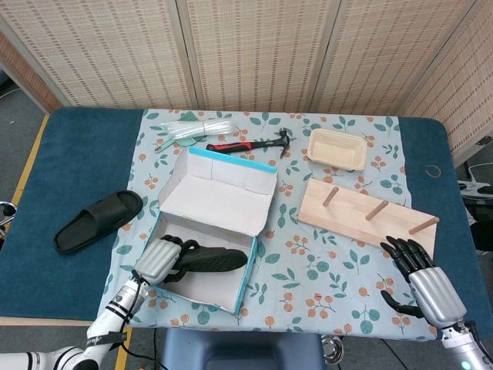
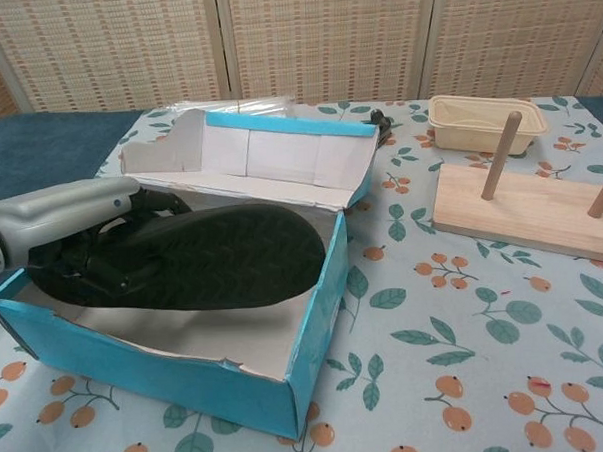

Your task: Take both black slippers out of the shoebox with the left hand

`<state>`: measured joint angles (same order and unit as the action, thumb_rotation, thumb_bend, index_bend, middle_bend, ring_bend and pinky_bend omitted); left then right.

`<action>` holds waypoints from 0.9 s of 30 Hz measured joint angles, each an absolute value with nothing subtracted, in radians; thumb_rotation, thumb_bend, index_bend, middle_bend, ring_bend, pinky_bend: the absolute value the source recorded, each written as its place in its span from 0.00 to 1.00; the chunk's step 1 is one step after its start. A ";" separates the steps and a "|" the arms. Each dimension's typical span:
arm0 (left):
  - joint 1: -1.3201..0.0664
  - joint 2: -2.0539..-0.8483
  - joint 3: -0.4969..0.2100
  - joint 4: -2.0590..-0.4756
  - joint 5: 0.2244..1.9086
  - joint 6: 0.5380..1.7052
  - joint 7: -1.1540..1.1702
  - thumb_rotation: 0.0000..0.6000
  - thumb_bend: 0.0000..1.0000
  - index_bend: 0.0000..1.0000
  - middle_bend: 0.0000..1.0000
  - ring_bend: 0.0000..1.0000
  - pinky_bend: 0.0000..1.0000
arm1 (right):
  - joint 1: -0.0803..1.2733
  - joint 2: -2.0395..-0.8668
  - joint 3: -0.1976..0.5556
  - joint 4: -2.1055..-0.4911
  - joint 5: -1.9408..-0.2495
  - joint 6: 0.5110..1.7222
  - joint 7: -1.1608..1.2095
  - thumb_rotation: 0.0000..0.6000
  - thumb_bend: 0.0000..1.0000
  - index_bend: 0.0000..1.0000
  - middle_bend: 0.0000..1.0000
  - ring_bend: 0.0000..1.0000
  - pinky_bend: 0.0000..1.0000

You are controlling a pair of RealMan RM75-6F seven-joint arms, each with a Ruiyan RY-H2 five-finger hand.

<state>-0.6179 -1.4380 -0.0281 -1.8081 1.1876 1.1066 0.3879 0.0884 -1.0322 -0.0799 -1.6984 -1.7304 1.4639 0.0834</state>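
A black slipper [image 1: 206,260] [image 2: 208,258] hangs sole-out just above the floor of the blue and white shoebox [image 1: 245,272] [image 2: 315,315], whose lid stands open at the back. My left hand [image 1: 162,260] [image 2: 76,221] grips the slipper's strap end, fingers wrapped around it. The other black slipper [image 1: 97,220] lies on the dark blue cloth, left of the box. My right hand [image 1: 422,276] hovers open at the table's front right, holding nothing.
A wooden peg board [image 1: 365,216] [image 2: 526,211] lies right of the box. Behind them sit a beige tray [image 1: 337,149] [image 2: 485,121], a red-handled hammer [image 1: 250,144] and a bundle of white cord [image 1: 194,128].
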 measured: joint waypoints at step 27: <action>-0.378 -1.296 -0.069 -1.431 1.502 1.538 0.104 1.00 0.47 0.59 0.48 0.30 0.31 | 0.085 -1.042 -0.075 -1.699 -1.725 1.469 0.062 0.86 0.25 0.00 0.00 0.00 0.00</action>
<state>-0.3779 -1.2961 -0.0691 -1.4314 1.5023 1.5379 0.1036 0.0853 -1.0416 -0.0755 -1.6985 -1.7253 1.4692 0.0624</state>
